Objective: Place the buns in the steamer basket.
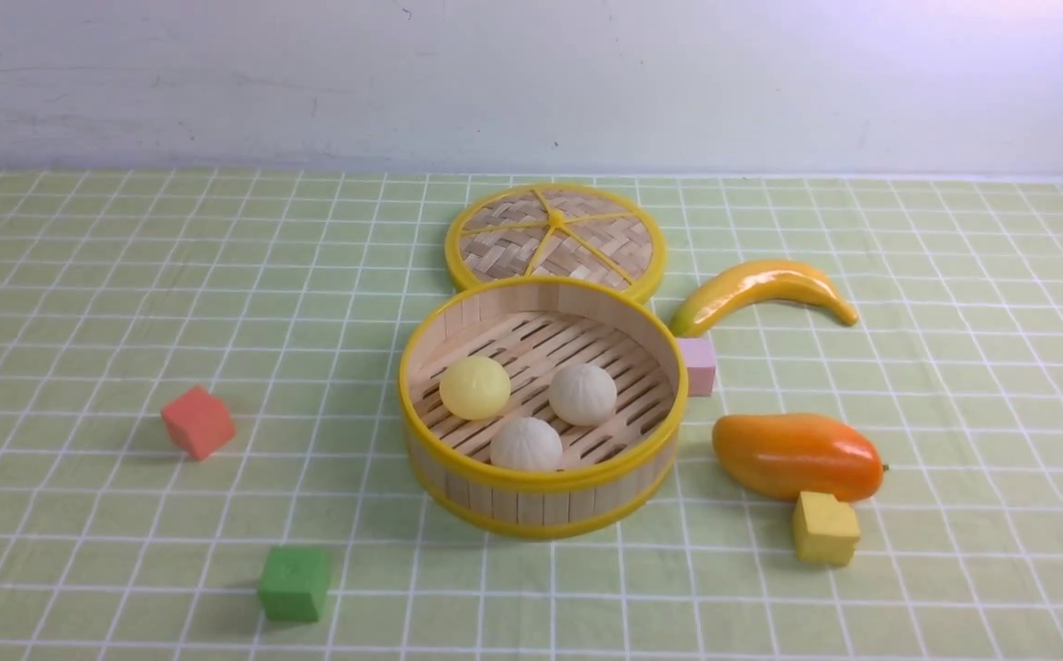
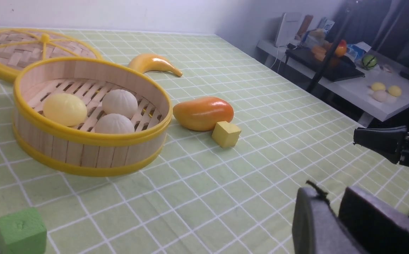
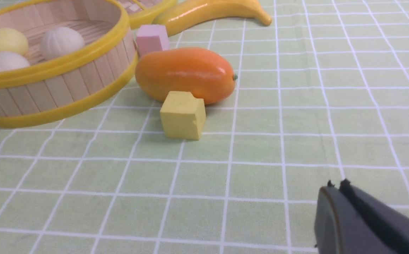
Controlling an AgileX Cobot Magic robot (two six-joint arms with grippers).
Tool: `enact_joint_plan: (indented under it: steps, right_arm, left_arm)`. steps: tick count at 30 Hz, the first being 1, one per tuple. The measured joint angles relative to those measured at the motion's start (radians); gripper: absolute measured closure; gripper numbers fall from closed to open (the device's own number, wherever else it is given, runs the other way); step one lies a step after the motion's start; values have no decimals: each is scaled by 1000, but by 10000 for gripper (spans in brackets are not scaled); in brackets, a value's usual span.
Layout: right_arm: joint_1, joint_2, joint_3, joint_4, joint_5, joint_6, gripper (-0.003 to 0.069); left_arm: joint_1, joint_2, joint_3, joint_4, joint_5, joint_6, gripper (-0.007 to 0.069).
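Note:
The steamer basket (image 1: pixel 541 509) stands mid-table, round, with slat walls and yellow rims. All three buns lie on its slatted floor: a smooth pale yellow bun (image 1: pixel 475 387) on the left, an off-white pleated bun (image 1: pixel 582 393) on the right, and another off-white bun (image 1: pixel 526 444) at the front. No arm shows in the front view. In the left wrist view my left gripper (image 2: pixel 331 193) hangs well clear of the basket (image 2: pixel 84 155), its fingers slightly apart with only cloth between them. My right gripper (image 3: pixel 337 186) is shut and empty, above the cloth short of the yellow cube (image 3: pixel 183 116).
The woven lid (image 1: pixel 554 234) lies flat behind the basket. A banana (image 1: pixel 761 286), a pink cube (image 1: pixel 699 365), an orange mango (image 1: pixel 793 454) and a yellow cube (image 1: pixel 825 528) sit to its right. A red cube (image 1: pixel 198 421) and a green cube (image 1: pixel 294 582) are to the left.

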Motion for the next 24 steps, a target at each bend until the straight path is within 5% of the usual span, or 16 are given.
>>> enact_joint_plan:
  steps: [24]
  right_arm:
    - [-6,0,-2,-2,6,0,644]
  left_arm:
    - [0,0,0,1,6,0,488]
